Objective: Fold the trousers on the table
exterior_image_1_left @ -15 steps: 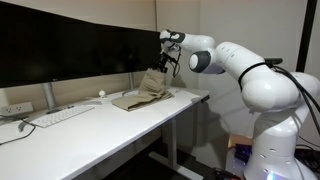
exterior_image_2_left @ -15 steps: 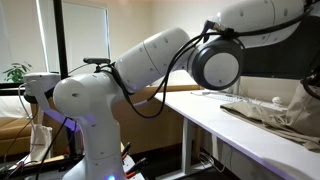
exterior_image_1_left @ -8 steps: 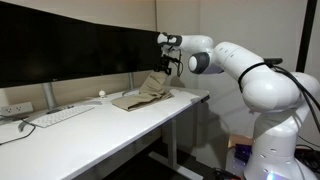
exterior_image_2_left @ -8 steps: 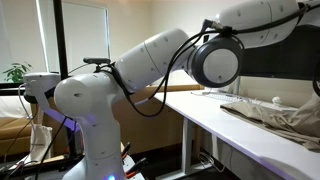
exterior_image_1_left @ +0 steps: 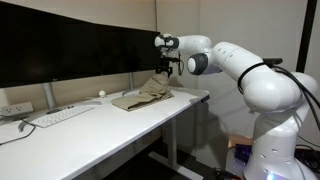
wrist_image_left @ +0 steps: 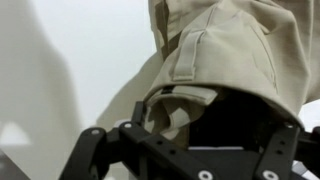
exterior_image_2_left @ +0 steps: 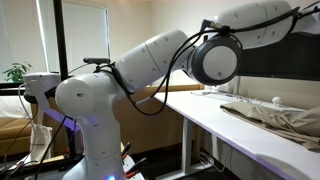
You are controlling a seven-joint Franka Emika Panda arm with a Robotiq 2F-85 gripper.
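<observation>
Beige trousers (exterior_image_1_left: 141, 97) lie in a low heap on the white table (exterior_image_1_left: 110, 135) in front of the monitors; they show in both exterior views, and in one as a flat crumpled layer (exterior_image_2_left: 280, 115). My gripper (exterior_image_1_left: 163, 63) hangs just above their far right end, jaws apart, with cloth hanging from it. In the wrist view the trousers (wrist_image_left: 225, 50) fill the upper picture, with a seam and a folded edge near the open gripper (wrist_image_left: 190, 140). Its black fingers (wrist_image_left: 92, 150) stand wide on either side.
A white keyboard (exterior_image_1_left: 62, 115) and a power strip (exterior_image_1_left: 15, 109) sit on the table's left part. A small white ball (exterior_image_1_left: 101, 94) rests behind the trousers. Dark monitors (exterior_image_1_left: 70, 50) line the back edge. The table's front edge (exterior_image_1_left: 150, 125) runs close to the robot base.
The raised peak of cloth under the gripper still stands up from the heap. The gripper has sunk a little and shifted slightly left.
</observation>
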